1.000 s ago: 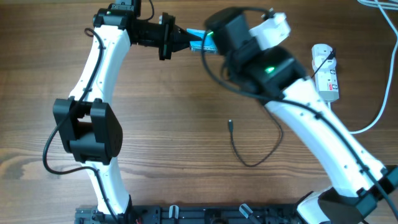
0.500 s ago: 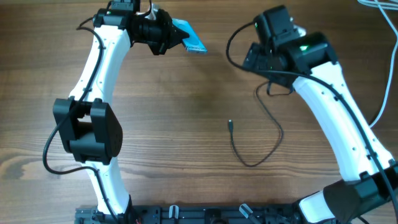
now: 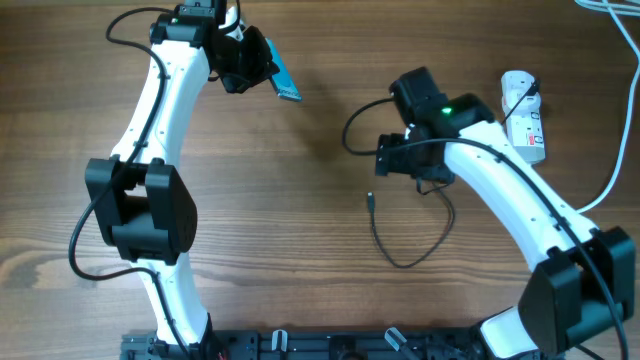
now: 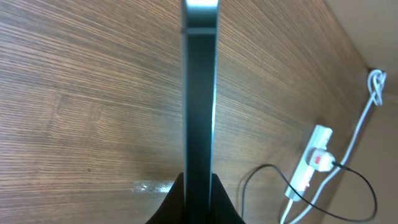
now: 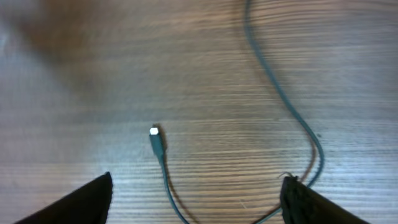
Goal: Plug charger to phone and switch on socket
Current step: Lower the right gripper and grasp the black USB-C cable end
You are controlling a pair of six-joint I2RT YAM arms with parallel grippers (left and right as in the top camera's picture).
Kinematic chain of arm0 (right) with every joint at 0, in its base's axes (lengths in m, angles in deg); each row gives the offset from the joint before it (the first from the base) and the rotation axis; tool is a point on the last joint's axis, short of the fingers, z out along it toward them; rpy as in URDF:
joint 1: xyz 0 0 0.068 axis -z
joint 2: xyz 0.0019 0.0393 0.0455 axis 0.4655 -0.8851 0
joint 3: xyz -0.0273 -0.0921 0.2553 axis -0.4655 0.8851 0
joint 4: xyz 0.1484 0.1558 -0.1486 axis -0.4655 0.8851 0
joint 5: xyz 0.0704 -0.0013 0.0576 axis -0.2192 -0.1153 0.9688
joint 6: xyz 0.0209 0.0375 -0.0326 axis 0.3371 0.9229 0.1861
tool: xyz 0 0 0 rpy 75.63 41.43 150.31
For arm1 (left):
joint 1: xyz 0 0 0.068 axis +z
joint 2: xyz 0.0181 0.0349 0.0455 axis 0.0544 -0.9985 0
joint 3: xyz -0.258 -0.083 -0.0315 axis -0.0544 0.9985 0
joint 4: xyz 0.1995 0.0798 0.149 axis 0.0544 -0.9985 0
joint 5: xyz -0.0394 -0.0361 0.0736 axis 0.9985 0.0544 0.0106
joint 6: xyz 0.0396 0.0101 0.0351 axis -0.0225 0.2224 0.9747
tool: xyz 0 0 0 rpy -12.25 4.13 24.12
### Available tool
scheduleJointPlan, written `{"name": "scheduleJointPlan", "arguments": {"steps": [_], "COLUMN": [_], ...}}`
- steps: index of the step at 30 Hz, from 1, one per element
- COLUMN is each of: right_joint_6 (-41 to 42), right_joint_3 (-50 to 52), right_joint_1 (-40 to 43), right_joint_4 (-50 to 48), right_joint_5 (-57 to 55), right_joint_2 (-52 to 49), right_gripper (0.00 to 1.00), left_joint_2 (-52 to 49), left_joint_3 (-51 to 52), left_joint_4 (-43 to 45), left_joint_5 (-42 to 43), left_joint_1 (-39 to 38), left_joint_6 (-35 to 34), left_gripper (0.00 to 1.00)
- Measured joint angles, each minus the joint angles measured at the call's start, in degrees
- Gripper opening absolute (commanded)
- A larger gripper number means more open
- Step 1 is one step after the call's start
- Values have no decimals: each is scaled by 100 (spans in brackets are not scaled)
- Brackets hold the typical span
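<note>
- The left arm rises from the near edge, bends at a dark elbow joint, and stretches to the far left side; its wrist turns to the right.
- The left tool is clamped on the phone, which stands edge-on between its fingers in the left wrist view.
- The right arm sweeps from the near right corner up and to the left, a green light lit near its wrist.
- The right tool points downward, its two fingers spread wide with nothing between them.
</note>
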Motion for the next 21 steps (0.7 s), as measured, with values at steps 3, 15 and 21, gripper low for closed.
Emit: {"name": "scheduleJointPlan", "arguments": {"steps": [3,15,21], "right_joint_6": [-240,-415,-450], "right_joint_3": [2,17,212], "right_joint_1": [-308,-787,-872], "right_joint_4": [-42,-17,-273], "right_joint_5": [66,212,363], "right_joint_2": [-186,-964,-964], "right_gripper": [63,69,58], "left_joint_2": [0,0,0], "left_joint_3": [0,2,0], "left_joint_4": [2,-42,-42], "left_joint_5": [-127,-210,-210], "left_joint_1": [0,0,0], "left_joint_6": [11,20,20], "left_gripper": [4,4,4]}}
